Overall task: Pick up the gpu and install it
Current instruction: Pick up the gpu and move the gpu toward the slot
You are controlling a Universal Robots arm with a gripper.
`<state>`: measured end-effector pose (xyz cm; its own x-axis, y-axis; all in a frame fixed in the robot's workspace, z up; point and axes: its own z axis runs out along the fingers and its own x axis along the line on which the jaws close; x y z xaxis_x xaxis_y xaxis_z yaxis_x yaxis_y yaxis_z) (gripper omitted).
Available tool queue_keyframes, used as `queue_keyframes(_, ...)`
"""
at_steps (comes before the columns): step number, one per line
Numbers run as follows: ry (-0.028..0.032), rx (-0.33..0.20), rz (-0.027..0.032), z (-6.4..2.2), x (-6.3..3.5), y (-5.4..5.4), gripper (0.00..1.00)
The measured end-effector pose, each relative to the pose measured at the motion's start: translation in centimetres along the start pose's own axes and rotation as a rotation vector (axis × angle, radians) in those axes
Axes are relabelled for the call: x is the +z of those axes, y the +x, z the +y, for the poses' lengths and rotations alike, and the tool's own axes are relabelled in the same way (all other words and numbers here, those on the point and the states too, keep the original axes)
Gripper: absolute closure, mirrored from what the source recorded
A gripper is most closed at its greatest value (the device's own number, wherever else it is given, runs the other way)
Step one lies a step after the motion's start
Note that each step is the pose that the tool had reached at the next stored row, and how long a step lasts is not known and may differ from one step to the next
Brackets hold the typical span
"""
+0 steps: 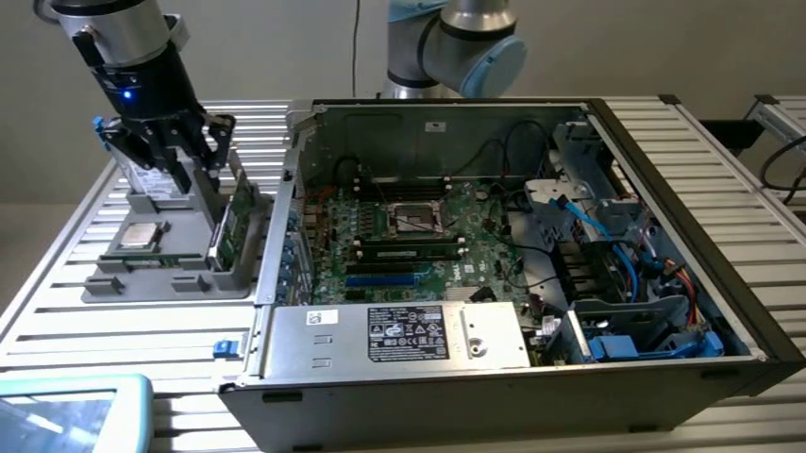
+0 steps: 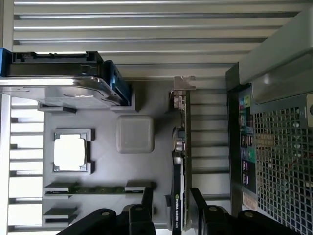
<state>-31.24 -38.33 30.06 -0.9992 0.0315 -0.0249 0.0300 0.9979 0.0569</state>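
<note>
in the exterior view the gripper (image 1: 202,159) hangs over the grey tray (image 1: 113,283) at the exterior view's left. its arm partly covers the silver hard drive (image 1: 142,181), and the tray wall hides the lower part of the gpu (image 1: 237,219). the gpu stands on edge in its slot on the side of the tray next to the open computer case (image 1: 724,236).

in the wrist view the gripper (image 2: 172,209) is cut off by the picture's edge. its fingers (image 2: 147,201) are spread, one on each side of the gpu (image 2: 182,147). the finger toward the case looks close against the card, while the other stands off with a clear gap. nothing is pinched.

white lettering runs along the card's black edge. it may be an nvidia mark, but it is too small to be sure. the label on the power supply (image 1: 406,332) is printed too small to read.

a teal-edged screen (image 1: 70,406) is cut off at the corner. bare tray floor lies between the card and the processor (image 2: 71,151), and a strip of slatted table (image 2: 210,127) separates the tray from the case.
</note>
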Motion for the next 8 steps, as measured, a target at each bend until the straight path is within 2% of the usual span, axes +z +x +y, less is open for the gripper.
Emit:
queue_keyframes(4,-0.0003,0.000,-0.0116,-0.02,0.41,0.0,0.58)
queue_keyframes(5,-0.0004,0.000,-0.0134,-0.04,0.60,0.0,0.56)
queue_keyframes(6,-0.0004,0.000,-0.0147,-0.07,0.78,0.0,0.50)
queue_keyframes(8,-0.0004,0.000,-0.0173,-0.14,1.14,0.0,0.50)
